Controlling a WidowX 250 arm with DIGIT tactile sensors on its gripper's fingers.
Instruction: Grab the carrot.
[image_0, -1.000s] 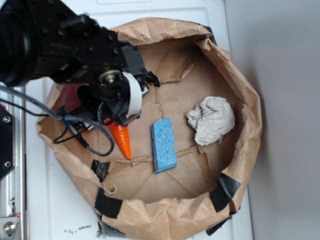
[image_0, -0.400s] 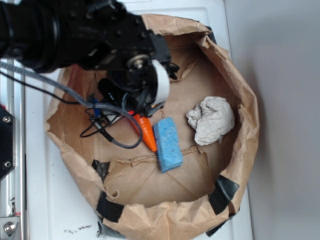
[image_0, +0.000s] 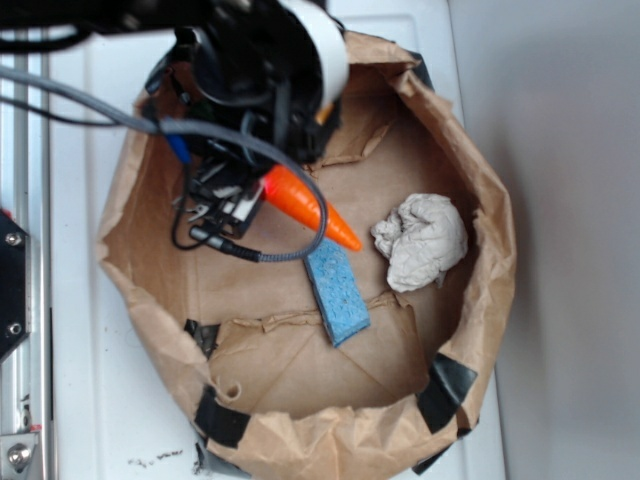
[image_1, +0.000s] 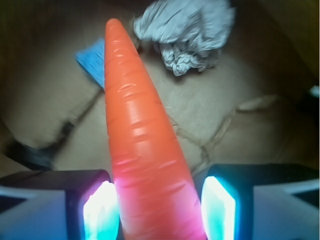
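The glossy orange carrot (image_0: 308, 207) hangs tilted above the bag floor, its pointed tip aimed at the crumpled white cloth. My gripper (image_0: 262, 190) is shut on its thick end; the stem cap is hidden behind the fingers. In the wrist view the carrot (image_1: 140, 140) runs up the middle between the two glowing pads (image_1: 102, 212) of my gripper (image_1: 157, 212), and its tip reaches past the blue sponge (image_1: 92, 60).
A shallow brown paper bag (image_0: 480, 300) with black tape patches rings the scene. The blue sponge (image_0: 338, 292) lies flat on its floor just below the carrot's tip. The crumpled white cloth (image_0: 422, 240) sits to the right. Cables dangle under the arm.
The gripper has risen and moved up and right with the carrot in it, lifting it off the bag floor. The sponge has shifted slightly right and turned.
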